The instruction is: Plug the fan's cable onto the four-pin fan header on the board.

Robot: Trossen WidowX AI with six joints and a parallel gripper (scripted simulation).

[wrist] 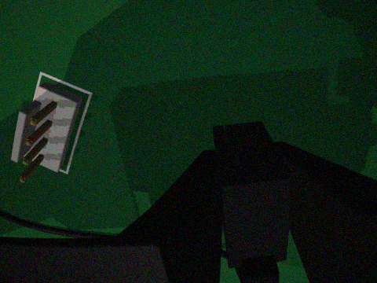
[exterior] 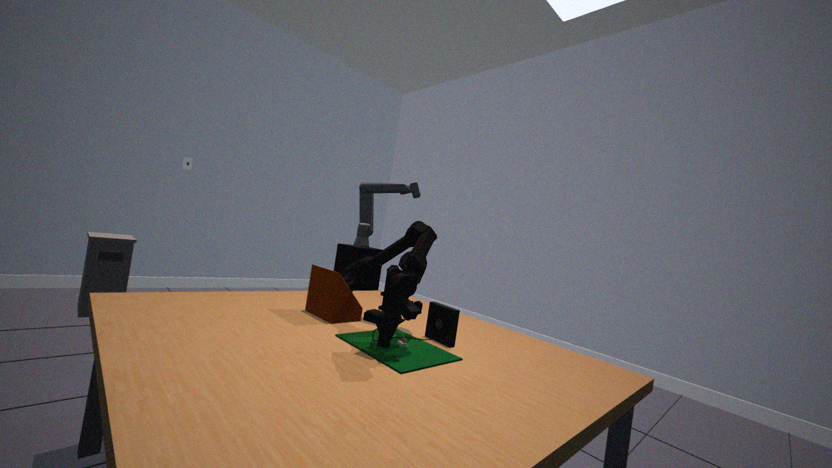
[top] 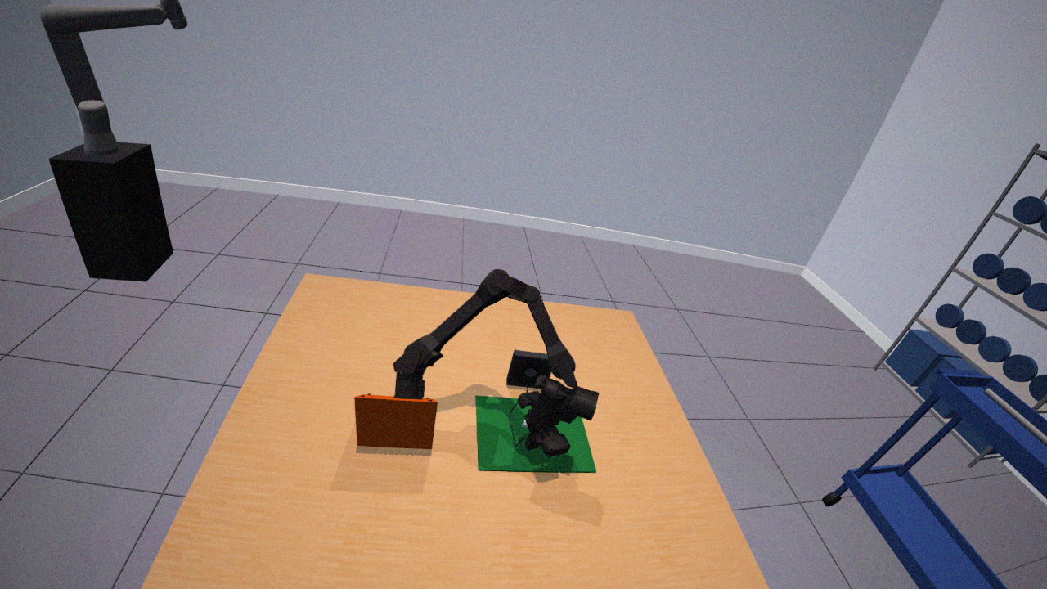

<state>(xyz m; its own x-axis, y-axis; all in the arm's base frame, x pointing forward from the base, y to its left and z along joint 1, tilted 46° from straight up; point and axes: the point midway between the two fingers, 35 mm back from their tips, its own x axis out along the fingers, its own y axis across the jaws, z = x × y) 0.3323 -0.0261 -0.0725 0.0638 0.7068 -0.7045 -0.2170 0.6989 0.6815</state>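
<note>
I have the hand (top: 532, 441) (exterior: 383, 344) (wrist: 243, 159) closed on the plug (wrist: 256, 220), its fingers against either side of the dark housing. The plug is at the green board (top: 492, 454) (exterior: 427, 356) (wrist: 157, 51), which, in my top view, sits nearer the tabletop's (top: 366, 534) (exterior: 261, 407) right edge than its left. I can't tell whether the plug has any lift; the fingers hide too much.

It looks like a small, light, stiff block, so I expect weight to matter little. The smooth sides could let it slip or twist under a downward push, and I'd want the grip square on the housing, away from the narrow stub where the cable (top: 510, 420) (wrist: 39, 229) leaves. That cable should be soft and bendy; it can't take a push, but it may tug the plug askew as I carry it. The fan (top: 521, 366) (exterior: 442, 324) stands upright between the board and the far edge, and I don't want to drag it.

The header (top: 524, 424) (exterior: 402, 342) (wrist: 59, 130) is just beside, four bare pins and an upright tab. Those slim pins seem the fragile part, so I'd lift clear, line up the housing with the tab, then press straight down before letting go.
</note>
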